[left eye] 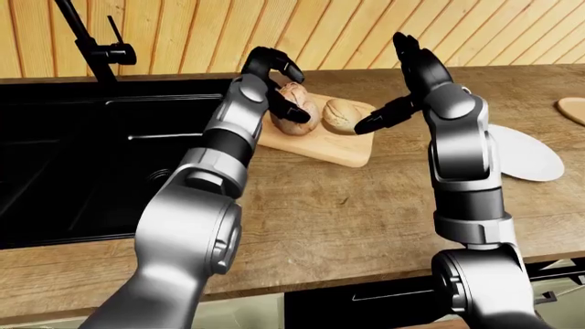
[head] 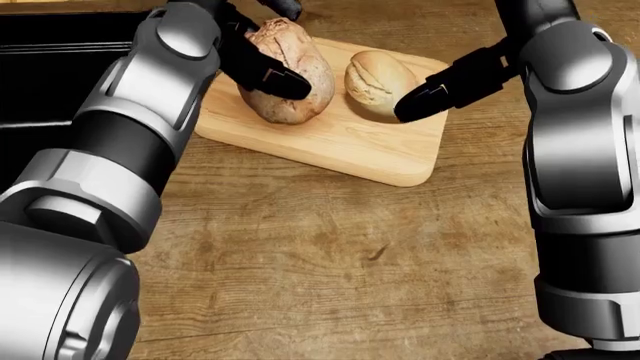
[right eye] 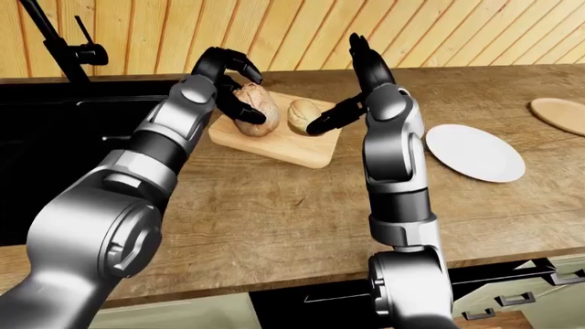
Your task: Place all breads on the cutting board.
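So, left-eye view first. We see our left hand (left eye: 274,82) wrapped round the big brown bread (left eye: 294,113), fingers curled over the top and side. The bread is over the cutting board (left eye: 340,145), at its left end. We can't tell here if it's touching the wood yet. The small round bread (left eye: 340,115) sits on the board just beside it. Our right hand (left eye: 402,82) is spread wide, holding nothing, one finger (left eye: 375,120) reaching down near the small bread.

Head view next. The big brown bread (head: 288,71) is egg-shaped. Its long axis runs from top-left to bottom-right of this view, fat end low, and it's tipped up a bit, not flat. It looks to rest on or just above the board (head: 340,142). We think it's light and a bit soft w/ a rough crust, so not slippery, but a hard squeeze could dent it. Best hold is round the fat middle, approx. where our left fingers (head: 272,75) are now. The small bread (head: 377,79) is short and round, its long axis close to up-down in this view. The dark right finger (head: 440,86) is just beside it; touching or not, we can't tell.

Right-eye view last. Same thing: both breads over the board (right eye: 283,147), left hand clamped on the big one, right hand open. A white plate (right eye: 475,152) lies well apart, to the right.
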Controlling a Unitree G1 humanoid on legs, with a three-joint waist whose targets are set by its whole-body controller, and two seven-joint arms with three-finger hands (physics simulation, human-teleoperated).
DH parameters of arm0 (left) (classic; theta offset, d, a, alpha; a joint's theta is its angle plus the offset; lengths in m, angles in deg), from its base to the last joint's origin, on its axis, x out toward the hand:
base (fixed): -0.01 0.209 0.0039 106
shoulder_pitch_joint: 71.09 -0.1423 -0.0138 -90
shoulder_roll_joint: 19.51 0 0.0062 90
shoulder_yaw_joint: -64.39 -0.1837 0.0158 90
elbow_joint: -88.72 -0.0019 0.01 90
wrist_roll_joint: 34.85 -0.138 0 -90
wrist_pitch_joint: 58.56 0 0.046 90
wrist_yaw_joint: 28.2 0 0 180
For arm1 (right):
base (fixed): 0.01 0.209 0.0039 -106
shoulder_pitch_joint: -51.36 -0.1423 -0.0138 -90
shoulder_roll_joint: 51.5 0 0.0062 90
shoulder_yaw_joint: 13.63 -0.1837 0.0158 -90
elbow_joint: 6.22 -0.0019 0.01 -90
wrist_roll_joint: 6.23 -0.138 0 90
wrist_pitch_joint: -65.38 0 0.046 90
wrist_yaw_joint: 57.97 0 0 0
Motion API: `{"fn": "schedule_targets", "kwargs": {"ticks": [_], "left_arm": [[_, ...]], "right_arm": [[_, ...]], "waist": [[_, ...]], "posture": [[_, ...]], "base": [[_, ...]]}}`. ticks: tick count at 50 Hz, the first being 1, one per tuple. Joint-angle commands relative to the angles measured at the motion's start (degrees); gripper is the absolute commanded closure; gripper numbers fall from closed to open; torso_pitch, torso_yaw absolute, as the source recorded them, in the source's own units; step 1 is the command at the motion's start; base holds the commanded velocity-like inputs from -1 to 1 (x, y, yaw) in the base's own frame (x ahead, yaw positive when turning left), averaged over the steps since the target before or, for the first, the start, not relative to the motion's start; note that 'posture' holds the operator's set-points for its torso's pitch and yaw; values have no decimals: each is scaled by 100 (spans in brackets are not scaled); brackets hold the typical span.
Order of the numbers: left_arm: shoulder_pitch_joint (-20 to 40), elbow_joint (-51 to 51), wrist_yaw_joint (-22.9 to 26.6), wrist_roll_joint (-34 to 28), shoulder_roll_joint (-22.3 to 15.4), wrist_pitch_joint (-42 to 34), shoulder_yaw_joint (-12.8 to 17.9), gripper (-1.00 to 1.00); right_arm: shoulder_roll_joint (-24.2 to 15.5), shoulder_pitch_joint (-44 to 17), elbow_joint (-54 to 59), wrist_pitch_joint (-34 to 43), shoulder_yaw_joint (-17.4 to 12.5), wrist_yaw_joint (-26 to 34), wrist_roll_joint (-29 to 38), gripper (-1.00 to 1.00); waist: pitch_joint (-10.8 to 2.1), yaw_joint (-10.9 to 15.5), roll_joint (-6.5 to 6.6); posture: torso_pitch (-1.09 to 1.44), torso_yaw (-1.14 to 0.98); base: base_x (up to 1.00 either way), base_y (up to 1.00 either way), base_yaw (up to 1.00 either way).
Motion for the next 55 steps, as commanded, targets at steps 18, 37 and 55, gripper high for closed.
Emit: {"fn": "schedule_targets", "kwargs": {"ticks": [18, 37, 55], "left_arm": [[182, 227, -79, -71, 60, 178, -43, 10], [138, 229, -17, -110, 93, 165, -50, -46], [81, 1085, 621, -121, -389, -265, -133, -45]], "right_arm": [[-85, -107, -282, -148, -69, -47, 33, -100], [-89, -128, -255, -150, -67, -47, 34, -100], [-331, -151, -573, 119, -177, 178, 65, -100]], "waist": [[-207, -3, -22], [-209, -3, -29], [-178, -5, -14]], "posture": [[0, 0], [0, 0], [0, 0]], "base": [[0, 0, 0], [0, 0, 0], [0, 0, 0]]}}
